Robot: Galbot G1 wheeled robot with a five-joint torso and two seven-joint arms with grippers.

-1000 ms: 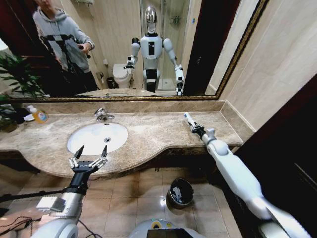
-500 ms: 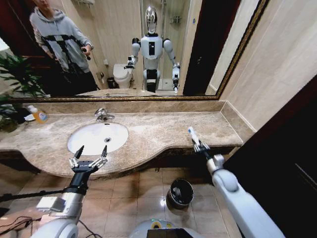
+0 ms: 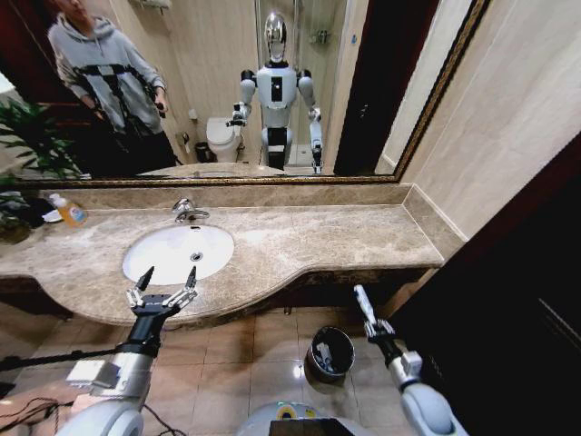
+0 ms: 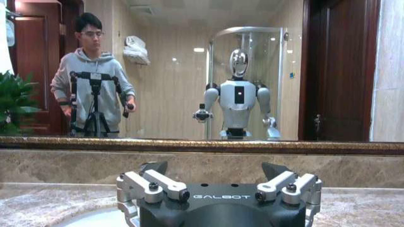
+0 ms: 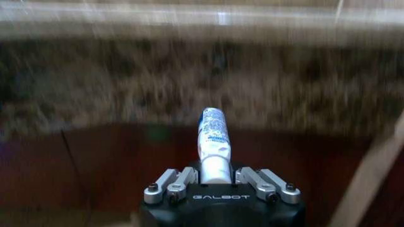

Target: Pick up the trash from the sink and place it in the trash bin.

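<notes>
My right gripper point(image 3: 375, 327) is shut on a small white tube of trash point(image 3: 363, 302), below the counter's front edge and just right of the trash bin point(image 3: 330, 352), a round black bucket on the floor tiles. In the right wrist view the tube point(image 5: 213, 138) sticks straight out from between the fingers point(image 5: 179, 182) of that gripper point(image 5: 215, 181), with the marble counter front blurred behind it. My left gripper point(image 3: 162, 294) hangs open at the counter's near edge in front of the white oval sink point(image 3: 163, 254). In its own view the left gripper point(image 4: 218, 188) is spread wide.
A chrome faucet point(image 3: 189, 211) stands behind the basin. An orange-yellow soap bottle point(image 3: 70, 212) sits at the counter's far left beside a plant point(image 3: 23, 145). The beige marble counter point(image 3: 318, 238) runs to the right wall. A large mirror point(image 3: 227, 91) backs it.
My right arm has drawn back off the counter's right end and dropped below its front edge, carrying the tube down beside the bin. The left arm has stayed still.
</notes>
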